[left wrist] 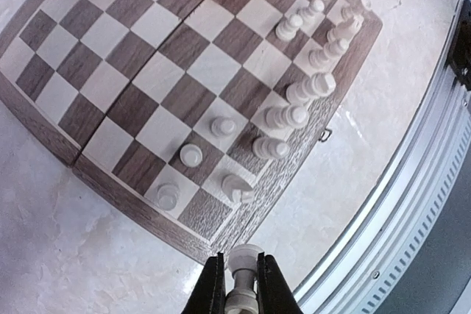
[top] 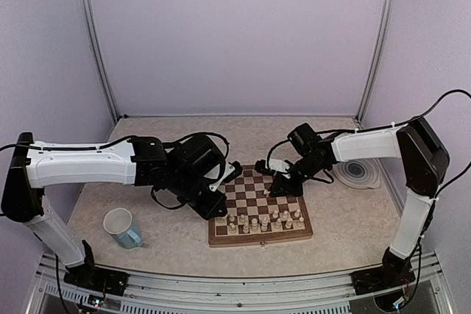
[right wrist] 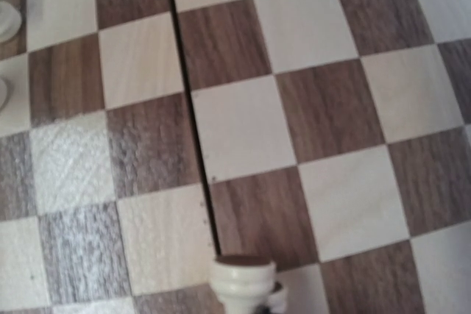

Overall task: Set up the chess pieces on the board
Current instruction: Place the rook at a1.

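**Overhead view.** I see the chessboard (top: 259, 182) lying flat on the table between the two arms, with dark brown and cream checks and a brown border. The chess pieces (top: 261, 220) are small cream figures standing upright in two rows along its near edge. The left gripper (top: 213, 211) sits just off the board's left edge. The right gripper (top: 282, 185) is over the middle ranks. A blue mug (top: 124, 227) stands near left, and a ringed plate (top: 358, 172) lies far right.

**Left wrist view.** My left fingers (left wrist: 213, 288) are clamped on a cream piece (left wrist: 243, 270). It has a round head and a collar. Its long axis runs along the fingers, base forward, aimed at the near-left board corner. It hangs over bare table just off that corner.

**Right wrist view.** A second cream piece (right wrist: 243, 281) fills the bottom centre, just beside the fold seam (right wrist: 193, 130). Its flat, brown-faced end points at the squares, and its long axis runs away from the camera. The fingers are out of frame here. The left wrist view shows the dark jaws closed on this piece.
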Tool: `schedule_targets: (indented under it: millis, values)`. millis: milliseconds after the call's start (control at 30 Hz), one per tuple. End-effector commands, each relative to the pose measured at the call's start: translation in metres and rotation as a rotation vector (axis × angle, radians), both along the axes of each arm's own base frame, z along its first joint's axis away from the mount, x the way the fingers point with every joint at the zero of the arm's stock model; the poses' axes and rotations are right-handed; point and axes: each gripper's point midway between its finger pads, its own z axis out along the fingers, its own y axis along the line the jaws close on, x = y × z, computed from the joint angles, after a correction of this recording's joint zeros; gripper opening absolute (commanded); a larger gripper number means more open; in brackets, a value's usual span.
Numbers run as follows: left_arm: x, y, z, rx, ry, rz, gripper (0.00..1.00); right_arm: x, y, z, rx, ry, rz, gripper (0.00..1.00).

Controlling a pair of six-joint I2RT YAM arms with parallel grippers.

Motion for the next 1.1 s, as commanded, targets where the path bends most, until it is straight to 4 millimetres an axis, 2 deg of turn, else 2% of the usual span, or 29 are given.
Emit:
schedule_targets:
  millis: [0,67,200,733,1067]
  values:
    - [-0.01,0.017,-0.021,0.121,0.009,0.01,0.0,-0.006,-0.001,-0.01,-0.032,0.044,-0.003,0.1]
    - [-0.013,0.015,-0.03,0.146,0.018,-0.001,0.0,-0.006,-0.001,-0.009,-0.029,0.045,-0.003,0.11]
    - [-0.006,0.018,-0.047,0.225,-0.004,0.008,0.0,-0.006,-0.001,-0.009,-0.03,0.046,-0.005,0.11]
    - [0.0,-0.001,-0.069,0.249,0.002,-0.03,0.01,-0.007,-0.002,-0.015,-0.041,0.06,-0.002,0.12]
    - [0.002,-0.003,-0.081,0.283,0.01,-0.045,0.02,-0.008,-0.002,-0.017,-0.045,0.064,0.0,0.12]
